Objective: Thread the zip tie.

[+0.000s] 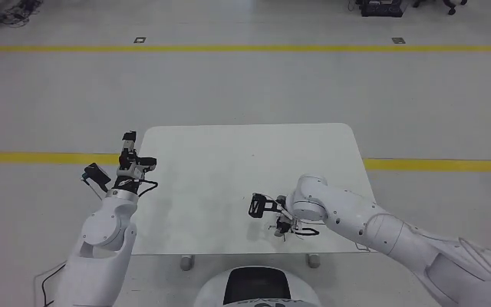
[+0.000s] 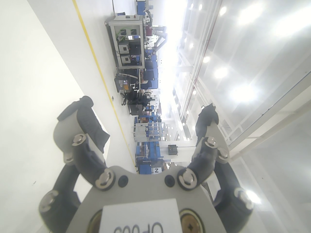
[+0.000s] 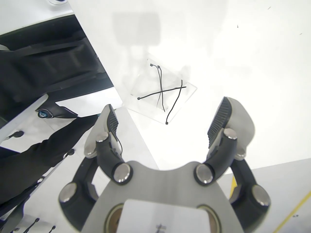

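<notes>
Jaws on both arms are gaping wide, the right pair hovering over thin black zip ties (image 3: 161, 91) lying crossed on a clear tray (image 3: 171, 78).

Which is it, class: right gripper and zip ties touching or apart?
Apart. In the right wrist view the zip ties lie in a clear tray, with bare surface between them and both fingers of the open right gripper.
</notes>
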### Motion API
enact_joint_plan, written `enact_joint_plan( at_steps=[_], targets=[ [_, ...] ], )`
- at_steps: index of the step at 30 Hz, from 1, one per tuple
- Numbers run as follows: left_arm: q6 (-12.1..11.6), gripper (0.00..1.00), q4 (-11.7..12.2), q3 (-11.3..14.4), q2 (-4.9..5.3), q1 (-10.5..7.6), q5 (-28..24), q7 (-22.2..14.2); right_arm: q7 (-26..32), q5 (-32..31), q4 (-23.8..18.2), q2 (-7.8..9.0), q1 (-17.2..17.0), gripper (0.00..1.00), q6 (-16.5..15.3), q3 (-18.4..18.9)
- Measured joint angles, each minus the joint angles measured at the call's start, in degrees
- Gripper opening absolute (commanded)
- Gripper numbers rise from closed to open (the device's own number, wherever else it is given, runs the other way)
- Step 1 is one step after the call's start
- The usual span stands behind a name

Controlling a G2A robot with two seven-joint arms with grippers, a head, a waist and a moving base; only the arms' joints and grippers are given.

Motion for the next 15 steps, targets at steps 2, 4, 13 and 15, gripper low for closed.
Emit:
enact_joint_plan(
  at_steps=[2,4,13,15],
  targets=[
    [0.00,1.00,0.00,0.00,0.00,0.00,0.00,0.00,-0.01,-0.06,-0.02,0.00,-0.02,1.00,0.00,0.02],
    [0.00,1.00,0.00,0.00,0.00,0.00,0.00,0.00,-0.01,-0.07,-0.02,0.01,-0.02,1.00,0.00,0.03],
    [0.00,1.00,0.00,0.00,0.00,0.00,0.00,0.00,-1.72,0.54,1.43,-0.35,-0.80,1.00,-0.01,0.29],
    [0.00,1.00,0.00,0.00,0.00,0.00,0.00,0.00,-1.74,0.51,1.34,-0.37,-0.75,1.00,-0.01,0.19]
  ],
)
